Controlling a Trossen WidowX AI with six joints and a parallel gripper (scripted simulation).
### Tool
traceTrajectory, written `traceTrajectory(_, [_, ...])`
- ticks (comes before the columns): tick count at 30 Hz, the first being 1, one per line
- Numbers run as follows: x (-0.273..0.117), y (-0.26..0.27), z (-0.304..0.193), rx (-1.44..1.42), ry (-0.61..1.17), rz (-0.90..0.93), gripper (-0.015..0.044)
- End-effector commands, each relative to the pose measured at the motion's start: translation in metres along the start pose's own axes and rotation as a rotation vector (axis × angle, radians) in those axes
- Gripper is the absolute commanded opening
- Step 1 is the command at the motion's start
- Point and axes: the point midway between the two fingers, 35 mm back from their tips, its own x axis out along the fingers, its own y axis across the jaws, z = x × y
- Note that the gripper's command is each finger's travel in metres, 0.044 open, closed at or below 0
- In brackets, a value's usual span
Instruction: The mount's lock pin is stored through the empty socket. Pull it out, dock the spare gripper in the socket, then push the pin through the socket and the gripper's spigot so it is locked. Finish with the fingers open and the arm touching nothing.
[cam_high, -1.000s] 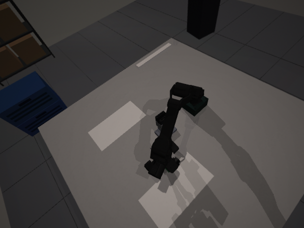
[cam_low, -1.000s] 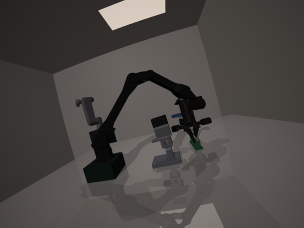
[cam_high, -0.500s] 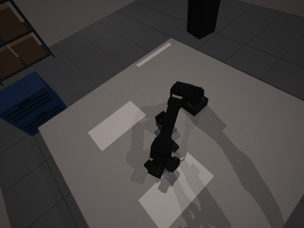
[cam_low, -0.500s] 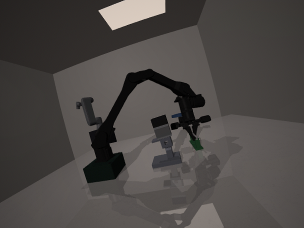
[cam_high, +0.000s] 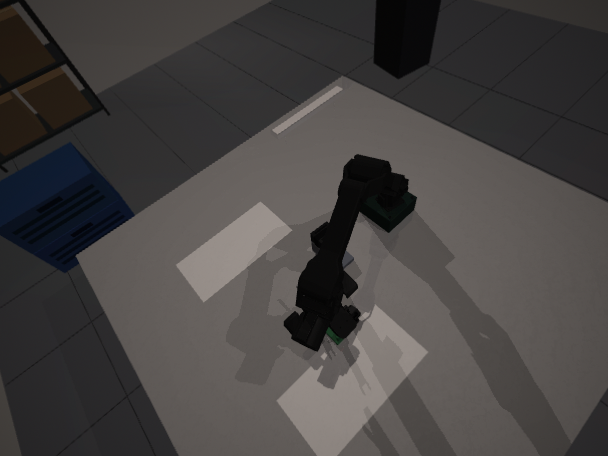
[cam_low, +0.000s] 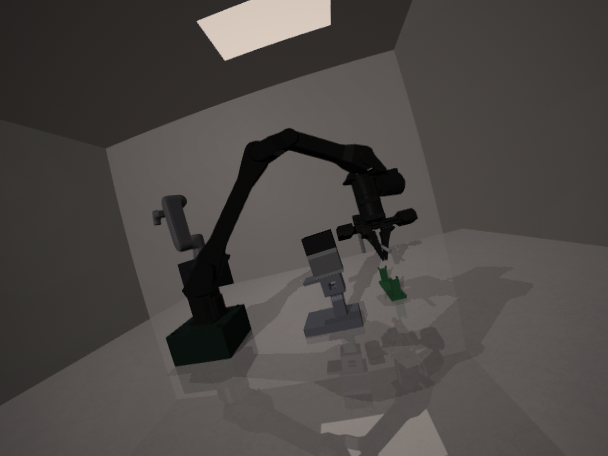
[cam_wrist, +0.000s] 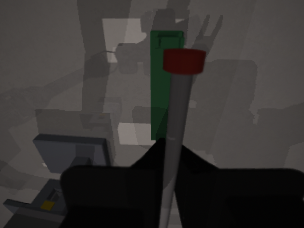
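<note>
The gripper is shut on the lock pin, holding it above the green cradle, with a gap below the fingertips. The pin has a grey shaft and a red head; it lies slantwise across the fingertips. The grey mount stands between the arm's base and the cradle. Its socket shows a square hole. A black and grey block, apparently the spare gripper, sits on top of the socket, tilted with it. Whether its spigot is fully seated cannot be told.
The arm's dark green base stands on the table. A grey arm-like shape rises behind it in the exterior view. A blue cabinet and a shelf with boxes stand beyond the table edge.
</note>
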Motion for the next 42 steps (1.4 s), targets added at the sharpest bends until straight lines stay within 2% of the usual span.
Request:
traceTrajectory(1, [0.0, 0.0, 0.0, 0.0, 0.0, 0.0, 0.0006])
traceTrajectory(13, [0.0, 0.002, 0.0, 0.01, 0.001, 0.003, 0.0])
traceTrajectory(42, [-0.02, 0.085, 0.006, 0.026, -0.004, 0.014, 0.0])
